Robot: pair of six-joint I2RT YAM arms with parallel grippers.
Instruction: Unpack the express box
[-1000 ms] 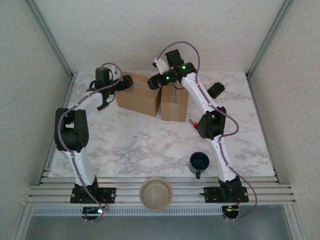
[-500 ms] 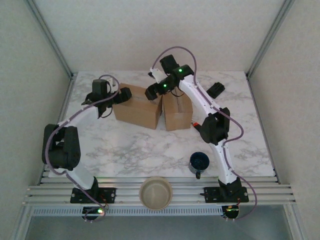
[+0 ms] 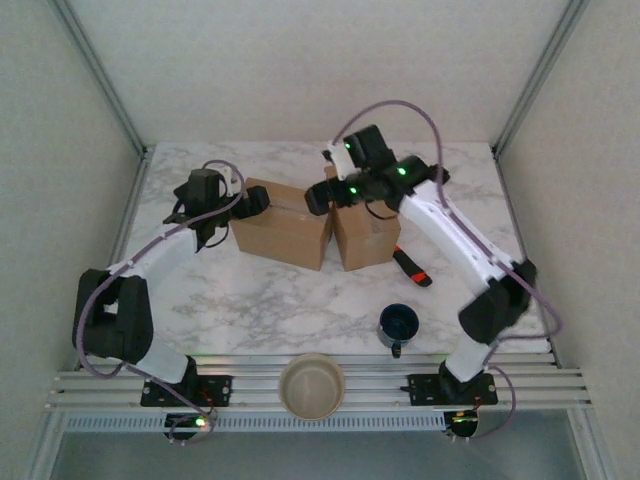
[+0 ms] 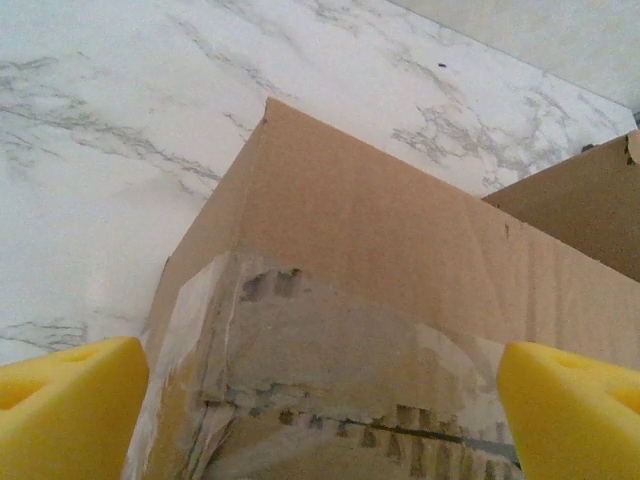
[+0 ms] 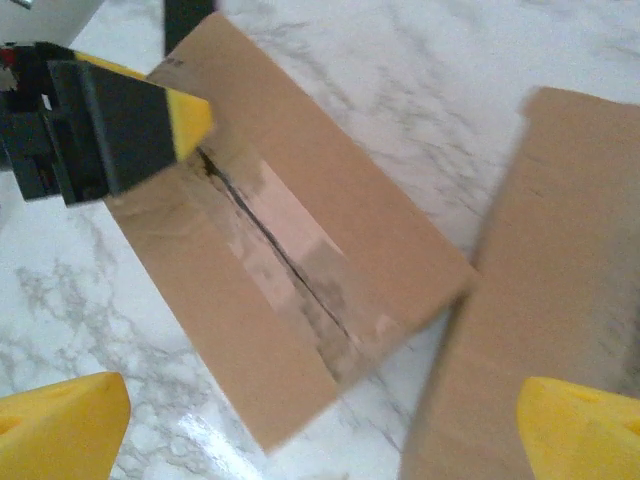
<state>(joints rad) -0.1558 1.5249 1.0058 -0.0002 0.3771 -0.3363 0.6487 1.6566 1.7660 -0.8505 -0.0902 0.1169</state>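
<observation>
Near edge, on the rail: one beige bowl point(image 3: 311, 385). On the marble tabletop point(image 3: 280, 300), going back: one dark mug point(image 3: 398, 324) right of centre, then one red-and-black hand tool point(image 3: 413, 267) lying flat, probably a cutter. Behind these, two cardboard boxes stand side by side, almost touching. The left one, taken as the express box point(image 3: 283, 225), has a taped seam point(image 5: 290, 265) along its top. The second box point(image 3: 366, 232) is just to its right. The express box's long axis runs left to right, slightly skewed, and the seam follows it. Two arms are at work, one at each end of that box. The left fingers point(image 4: 65, 400) are spread wide astride the box's left end, with the torn tape between the pads. I cannot tell whether the pads bear on the cardboard. The right fingers point(image 5: 60, 420) are also released. They hover above the right end of the express box, over the narrow gap to the second box, and hold nothing. From them the seam lies below and runs off to the left, toward the left arm. Judgement: the box is closed and nothing is unpacked yet. Opening the box turns on the seam. The right arm is better placed to come down on it, and the left arm to brace the far-left end. The tool is nearer the right arm.
</observation>
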